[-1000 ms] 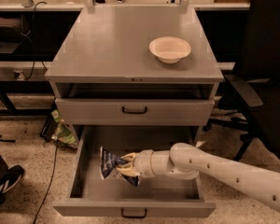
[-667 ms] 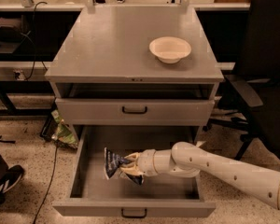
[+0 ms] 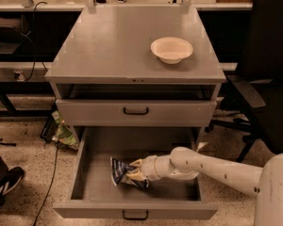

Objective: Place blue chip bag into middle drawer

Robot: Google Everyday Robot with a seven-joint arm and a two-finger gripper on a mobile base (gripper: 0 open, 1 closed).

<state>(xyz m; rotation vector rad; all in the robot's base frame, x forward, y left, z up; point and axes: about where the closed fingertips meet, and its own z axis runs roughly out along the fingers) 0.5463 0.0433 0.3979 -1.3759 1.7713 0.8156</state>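
Observation:
The blue chip bag is a small dark-blue foil bag with white lettering. It is inside the open middle drawer, low over the drawer floor, left of centre. My gripper reaches in from the right on a white arm and is opening at the bag's right end. Whether the bag touches the floor of the drawer I cannot tell.
A white bowl stands on the grey cabinet top. A shallower drawer above is nearly closed. A green crumpled wrapper lies on the floor at the cabinet's left. A black chair stands at the right.
My gripper has moved a little to the right and down inside the drawer, and is now opening at the blue chip bag.

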